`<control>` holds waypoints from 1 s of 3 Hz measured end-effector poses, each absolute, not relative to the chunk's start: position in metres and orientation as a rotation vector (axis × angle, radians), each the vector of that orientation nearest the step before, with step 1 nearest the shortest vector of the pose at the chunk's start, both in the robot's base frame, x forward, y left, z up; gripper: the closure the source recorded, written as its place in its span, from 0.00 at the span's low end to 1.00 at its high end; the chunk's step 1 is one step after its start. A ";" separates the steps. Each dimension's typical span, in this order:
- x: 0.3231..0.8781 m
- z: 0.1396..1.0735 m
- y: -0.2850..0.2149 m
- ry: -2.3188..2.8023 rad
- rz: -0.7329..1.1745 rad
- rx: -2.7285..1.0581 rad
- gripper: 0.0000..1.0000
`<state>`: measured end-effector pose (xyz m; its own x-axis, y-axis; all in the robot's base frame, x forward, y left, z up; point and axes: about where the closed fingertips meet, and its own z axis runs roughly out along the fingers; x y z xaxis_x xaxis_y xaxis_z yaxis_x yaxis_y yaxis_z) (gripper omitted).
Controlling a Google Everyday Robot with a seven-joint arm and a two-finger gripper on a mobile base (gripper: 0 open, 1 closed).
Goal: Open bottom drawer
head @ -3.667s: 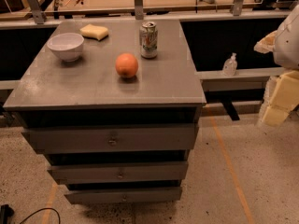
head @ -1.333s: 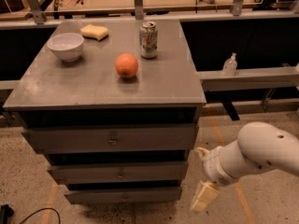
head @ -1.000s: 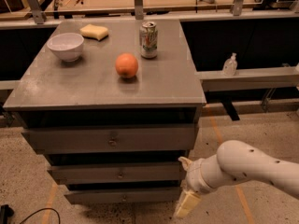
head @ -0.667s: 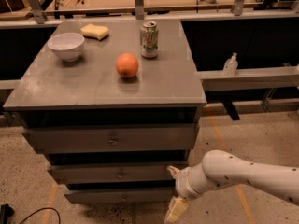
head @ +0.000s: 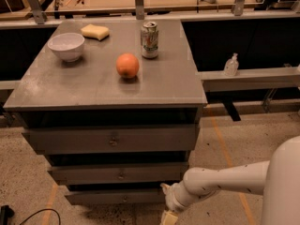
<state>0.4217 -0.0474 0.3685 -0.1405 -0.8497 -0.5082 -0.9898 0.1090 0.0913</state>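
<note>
The bottom drawer (head: 112,198) is the slimmest grey front, lowest on the grey cabinet (head: 178,86), with a small round knob (head: 124,199). It sits shut under the two larger drawers. My gripper (head: 168,215) is low at the frame's bottom edge, in front of the right part of the bottom drawer. It hangs from my white arm (head: 225,179), which reaches in from the right. Part of the gripper is cut off by the frame edge. It is apart from the knob.
On the cabinet top stand a white bowl (head: 67,46), a yellow sponge (head: 95,31), a soda can (head: 149,40) and an orange (head: 127,65). The top drawer (head: 112,138) and middle drawer (head: 119,174) are shut. A cable (head: 28,214) lies on the floor at left.
My arm has come down from the upper right and swung left along the floor, bringing the gripper to the right part of the bottom drawer. The drawers have not moved.
</note>
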 end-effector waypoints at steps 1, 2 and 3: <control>0.421 0.369 -0.048 2.065 0.599 -1.805 0.00; 0.428 0.340 -0.042 2.021 0.598 -1.794 0.00; 0.442 0.303 -0.033 1.932 0.559 -1.819 0.00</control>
<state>0.4424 -0.0330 0.3033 -0.0500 -0.8266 -0.5606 -0.9982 0.0599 0.0007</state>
